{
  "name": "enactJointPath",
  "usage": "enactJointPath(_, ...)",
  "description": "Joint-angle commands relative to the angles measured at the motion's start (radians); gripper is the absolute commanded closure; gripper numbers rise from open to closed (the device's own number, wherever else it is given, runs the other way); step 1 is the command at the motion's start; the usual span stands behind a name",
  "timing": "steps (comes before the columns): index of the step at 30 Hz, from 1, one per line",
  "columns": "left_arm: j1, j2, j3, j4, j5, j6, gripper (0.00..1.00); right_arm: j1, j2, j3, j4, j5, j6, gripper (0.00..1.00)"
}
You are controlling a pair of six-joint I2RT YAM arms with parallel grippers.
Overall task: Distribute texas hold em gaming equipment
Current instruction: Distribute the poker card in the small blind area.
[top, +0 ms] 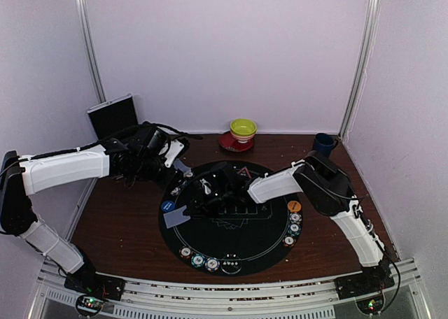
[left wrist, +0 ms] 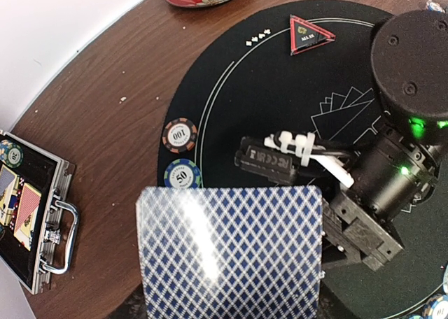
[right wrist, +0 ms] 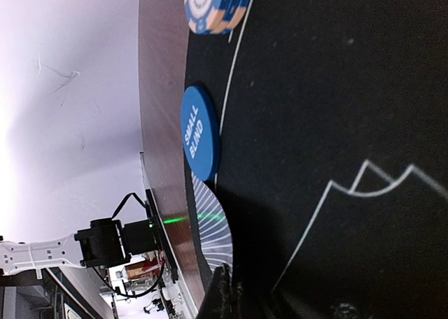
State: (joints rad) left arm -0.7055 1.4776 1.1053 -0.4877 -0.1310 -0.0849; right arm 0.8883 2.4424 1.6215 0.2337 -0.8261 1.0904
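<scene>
A round black mat [top: 231, 238] lies mid-table. My left gripper [top: 175, 158] hovers at its far-left edge, holding a blue diamond-backed playing card [left wrist: 231, 252] that hides its fingers in the left wrist view. My right gripper [top: 198, 207] reaches across the mat, low on its left side. It looks shut on the edge of another card [right wrist: 213, 228], which bends against the mat [right wrist: 336, 109] beside the blue SMALL BLIND button [right wrist: 199, 133]. That card [top: 176, 216] and button [top: 168, 206] also show in the top view. Chips marked 100 [left wrist: 179, 134] and 50 [left wrist: 183, 173] lie at the mat's left rim.
Several chips [top: 212, 264] line the mat's near rim; more chips [top: 294, 228] and an orange button [top: 294, 206] lie at its right. A red triangle marker [left wrist: 308, 36] lies far on the mat. An open metal case [left wrist: 35, 221] stands left; a bowl on a saucer [top: 243, 130] and a mug [top: 323, 144] stand at the back.
</scene>
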Motion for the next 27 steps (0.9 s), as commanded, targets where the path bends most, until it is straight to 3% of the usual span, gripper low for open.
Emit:
enactJointPath(1,0.008,-0.030,0.007,0.049,0.005,-0.008,0.43,-0.048,0.025,0.020,-0.136,0.125,-0.057,1.00)
enactJointPath(11,0.009,-0.023,0.006,0.054,0.007,-0.008,0.43,-0.055,0.071,0.083,-0.145,0.083,-0.052,1.00)
enactJointPath(27,0.015,-0.031,0.006,0.056,0.016,0.002,0.43,-0.013,-0.024,-0.073,-0.019,0.005,0.015,1.00)
